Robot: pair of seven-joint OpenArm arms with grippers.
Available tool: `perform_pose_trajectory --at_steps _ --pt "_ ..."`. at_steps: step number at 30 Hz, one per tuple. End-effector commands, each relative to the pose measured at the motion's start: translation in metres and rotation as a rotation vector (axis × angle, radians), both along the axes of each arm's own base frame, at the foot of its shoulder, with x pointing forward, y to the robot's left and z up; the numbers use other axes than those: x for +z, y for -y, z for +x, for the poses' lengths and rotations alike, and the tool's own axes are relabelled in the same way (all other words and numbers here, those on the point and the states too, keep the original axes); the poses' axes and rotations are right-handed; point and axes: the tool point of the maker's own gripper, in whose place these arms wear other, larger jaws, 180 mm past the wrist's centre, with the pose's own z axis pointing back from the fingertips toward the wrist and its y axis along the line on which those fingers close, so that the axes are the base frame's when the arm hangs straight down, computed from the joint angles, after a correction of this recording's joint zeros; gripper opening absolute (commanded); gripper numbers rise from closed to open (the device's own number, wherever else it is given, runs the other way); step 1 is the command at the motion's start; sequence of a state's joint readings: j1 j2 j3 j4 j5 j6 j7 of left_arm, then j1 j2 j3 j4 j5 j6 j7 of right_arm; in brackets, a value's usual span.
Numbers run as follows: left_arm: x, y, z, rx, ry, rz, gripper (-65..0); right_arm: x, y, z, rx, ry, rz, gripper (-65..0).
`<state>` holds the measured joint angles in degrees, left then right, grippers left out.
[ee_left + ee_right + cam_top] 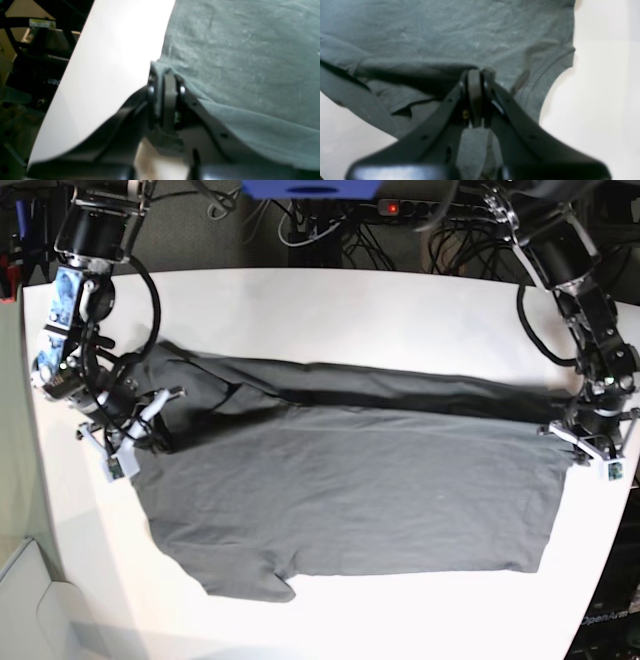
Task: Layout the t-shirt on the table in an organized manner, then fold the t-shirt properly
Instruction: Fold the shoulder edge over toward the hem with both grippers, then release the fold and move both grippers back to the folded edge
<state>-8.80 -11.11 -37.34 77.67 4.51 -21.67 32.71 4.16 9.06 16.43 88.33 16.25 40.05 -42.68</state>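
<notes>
Both grippers are closed on cloth: the left gripper (597, 442) pinches the t-shirt (350, 500) edge at 3 o'clock, the right gripper (135, 430) its shoulder near the collar at 9 o'clock, probably carrying one long fold across the bench (330, 310).

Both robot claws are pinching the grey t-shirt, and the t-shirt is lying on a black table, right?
Not quite. The table is white, not black, as the base view shows. The rest holds: the left gripper and the right gripper are each shut on an edge of the grey t-shirt, which lies on that table.
</notes>
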Motion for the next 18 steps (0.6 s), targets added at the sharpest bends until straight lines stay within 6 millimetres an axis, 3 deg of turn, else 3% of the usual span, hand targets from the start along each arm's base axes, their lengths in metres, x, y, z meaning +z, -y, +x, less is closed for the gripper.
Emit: perform_pose_trajectory --at_steps 1,5,8,13,15,18 --pt "0.023 -0.007 0.01 0.003 0.067 0.028 -61.2 0.017 0.005 0.01 -0.003 0.057 -0.003 -65.0" --pt "0.024 -0.008 0.012 0.008 0.068 0.025 -59.3 0.012 0.012 0.007 -0.006 0.038 -0.017 -65.0" --pt "0.016 -0.008 0.017 0.015 0.051 -0.002 -47.0 0.004 0.023 0.006 -0.012 0.008 -0.033 -63.1" --pt "0.004 -0.009 0.013 0.019 0.022 -0.02 -17.5 -0.012 0.034 -0.007 0.017 -0.074 -0.098 -42.2" --pt "0.006 -0.008 0.014 0.016 0.03 -0.021 -12.0 -0.012 0.036 -0.01 0.017 -0.093 -0.112 -32.7" --pt "0.007 -0.007 0.007 0.013 0.031 -0.009 -9.4 0.003 0.042 -0.017 0.004 -0.061 -0.149 -24.7"
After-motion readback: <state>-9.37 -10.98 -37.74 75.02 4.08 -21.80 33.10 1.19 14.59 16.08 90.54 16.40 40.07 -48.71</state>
